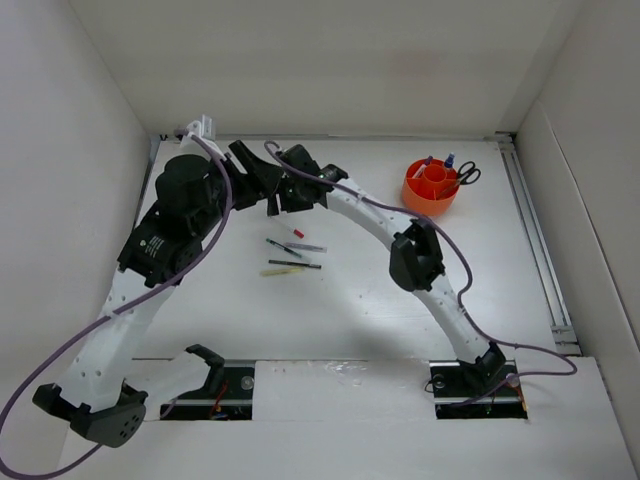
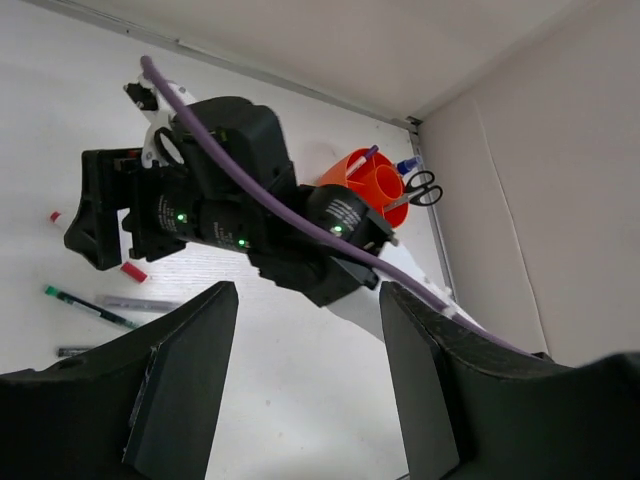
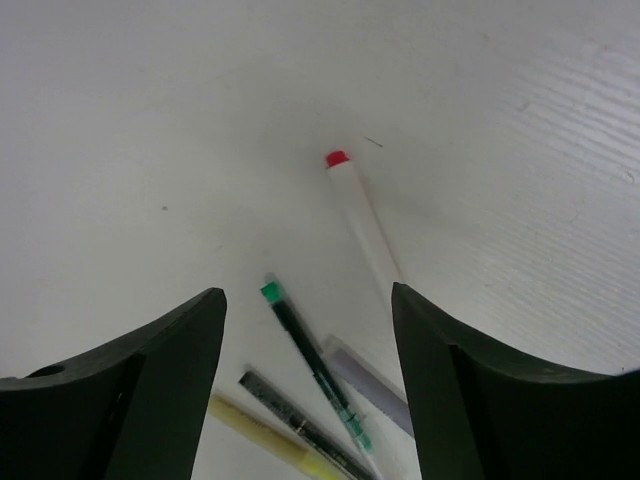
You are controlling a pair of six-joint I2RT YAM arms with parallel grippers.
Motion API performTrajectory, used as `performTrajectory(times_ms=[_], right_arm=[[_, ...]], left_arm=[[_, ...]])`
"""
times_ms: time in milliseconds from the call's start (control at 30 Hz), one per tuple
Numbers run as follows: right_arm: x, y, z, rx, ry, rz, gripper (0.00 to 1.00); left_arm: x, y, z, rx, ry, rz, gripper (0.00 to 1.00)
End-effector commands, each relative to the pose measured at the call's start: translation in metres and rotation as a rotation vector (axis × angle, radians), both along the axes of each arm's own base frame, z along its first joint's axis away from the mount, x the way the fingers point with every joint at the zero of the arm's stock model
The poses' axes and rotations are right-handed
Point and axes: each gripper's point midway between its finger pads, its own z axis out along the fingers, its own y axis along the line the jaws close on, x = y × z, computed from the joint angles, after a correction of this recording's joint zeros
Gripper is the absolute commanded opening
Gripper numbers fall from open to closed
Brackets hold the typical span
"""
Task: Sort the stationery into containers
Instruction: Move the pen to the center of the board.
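Black plastic jaws of the right gripper (image 3: 305,300) stand wide apart and grip nothing. They hang over the white table (image 1: 380,320), and in the gap between them lies a slim white pen with a red tip (image 3: 362,225). Nearer the arms' bases, four more sticks lie in a loose bunch: a dark pen with a green end (image 3: 312,368), a flat grey pen (image 3: 372,388), a second dark pen (image 3: 300,425) and a pale yellow stick (image 3: 262,442). The left gripper (image 2: 305,300) is likewise spread open and empty, raised just beside the right one and aimed at its wrist. Well apart, toward the far right corner, stands the round bright orange plastic organiser cup (image 1: 428,200). Small black-handled scissors (image 1: 466,175) stand in it, handles out over the rim, and a blue-tipped pen (image 1: 449,159) pokes up beside them.
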Motion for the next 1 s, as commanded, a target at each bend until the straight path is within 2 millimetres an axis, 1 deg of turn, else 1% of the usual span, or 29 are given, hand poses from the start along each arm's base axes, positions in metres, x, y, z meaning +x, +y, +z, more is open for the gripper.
performTrajectory(times_ms=[0, 33, 67, 133, 167, 200, 233, 267, 300, 333, 367, 400, 433, 467, 500, 533, 567, 600, 633, 667, 700, 733, 767, 800, 833, 867, 900, 933, 967], right_arm=[[0.009, 0.003, 0.007, -0.03, -0.059, -0.032, 0.73], [0.006, 0.008, -0.008, -0.054, -0.055, -0.031, 0.75], [0.008, 0.006, -0.013, -0.07, -0.054, -0.042, 0.76], [0.005, 0.011, -0.026, -0.1, -0.067, -0.05, 0.76], [0.007, 0.01, -0.026, -0.104, -0.072, -0.057, 0.76], [0.008, 0.008, -0.034, -0.122, -0.07, -0.066, 0.76], [0.008, 0.006, -0.036, -0.134, -0.067, -0.071, 0.76], [0.006, 0.002, -0.046, -0.161, -0.053, -0.075, 0.74], [0.006, -0.002, -0.054, -0.182, -0.046, -0.082, 0.7], [0.009, -0.008, -0.055, -0.209, -0.057, -0.105, 0.67], [0.003, -0.011, -0.063, -0.244, -0.051, -0.108, 0.64], [0.005, -0.015, -0.067, -0.265, -0.057, -0.122, 0.54], [0.007, -0.025, -0.072, -0.306, -0.067, -0.149, 0.5], [0.006, -0.032, -0.082, -0.341, -0.063, -0.161, 0.47], [0.007, -0.038, -0.086, -0.366, -0.07, -0.177, 0.41], [0.008, -0.043, -0.089, -0.389, -0.078, -0.191, 0.32], [0.014, -0.049, -0.081, -0.407, -0.11, -0.223, 0.29], [0.013, -0.055, -0.089, -0.438, -0.108, -0.231, 0.26], [0.018, -0.063, -0.086, -0.446, -0.113, -0.252, 0.21], [0.017, -0.066, -0.089, -0.46, -0.112, -0.256, 0.19], [0.026, -0.083, -0.087, -0.464, -0.102, -0.302, 0.15], [0.029, -0.092, -0.087, -0.466, -0.092, -0.322, 0.15], [0.031, -0.101, -0.086, -0.473, -0.084, -0.334, 0.12], [0.043, -0.116, -0.084, -0.462, -0.086, -0.382, 0.11], [0.041, -0.129, -0.083, -0.478, -0.07, -0.394, 0.09], [0.044, -0.138, -0.081, -0.471, -0.064, -0.419, 0.07], [0.045, -0.147, -0.079, -0.468, -0.054, -0.444, 0.07], [0.046, -0.168, -0.087, -0.492, -0.029, -0.467, 0.07], [0.048, -0.171, -0.074, -0.453, -0.031, -0.482, 0.05]], left_arm=[[-0.014, 0.011, 0.031, -0.058, -0.051, 0.028, 0.55], [-0.019, 0.014, 0.039, -0.07, -0.071, 0.028, 0.55], [-0.018, 0.015, 0.039, -0.069, -0.072, 0.037, 0.55], [-0.02, 0.016, 0.047, -0.079, -0.089, 0.037, 0.55], [-0.023, 0.018, 0.048, -0.079, -0.09, 0.037, 0.55], [-0.024, 0.017, 0.045, -0.074, -0.078, 0.028, 0.55], [-0.024, 0.017, 0.045, -0.074, -0.078, 0.028, 0.55], [-0.027, 0.018, 0.048, -0.079, -0.087, 0.028, 0.55], [-0.032, 0.021, 0.052, -0.087, -0.101, 0.027, 0.55], [-0.032, 0.021, 0.052, -0.095, -0.097, 0.029, 0.55], [-0.035, 0.024, 0.05, -0.093, -0.095, 0.038, 0.55], [-0.039, 0.027, 0.054, -0.099, -0.107, 0.038, 0.55], [-0.039, 0.027, 0.054, -0.099, -0.107, 0.038, 0.55], [-0.042, 0.03, 0.056, -0.104, -0.117, 0.046, 0.55], [-0.042, 0.03, 0.054, -0.091, -0.113, 0.045, 0.55], [-0.042, 0.03, 0.054, -0.091, -0.113, 0.045, 0.55], [-0.042, 0.03, 0.054, -0.091, -0.113, 0.045, 0.55], [-0.042, 0.03, 0.054, -0.091, -0.113, 0.045, 0.55], [-0.042, 0.028, 0.05, -0.087, -0.104, 0.035, 0.55], [-0.045, 0.028, 0.052, -0.093, -0.111, 0.026, 0.55], [-0.044, 0.028, 0.049, -0.089, -0.103, 0.026, 0.55], [-0.043, 0.027, 0.043, -0.082, -0.091, 0.026, 0.55], [-0.043, 0.024, 0.039, -0.079, -0.082, 0.014, 0.55], [-0.043, 0.024, 0.039, -0.079, -0.082, 0.014, 0.55], [-0.04, 0.021, 0.029, -0.071, -0.065, 0.005, 0.55], [-0.038, 0.02, 0.028, -0.073, -0.068, 0.005, 0.55], [-0.039, 0.017, 0.022, -0.069, -0.056, -0.008, 0.55], [-0.038, 0.014, 0.02, -0.071, -0.054, -0.022, 0.55], [-0.035, 0.012, 0.011, -0.064, -0.042, -0.022, 0.55]])
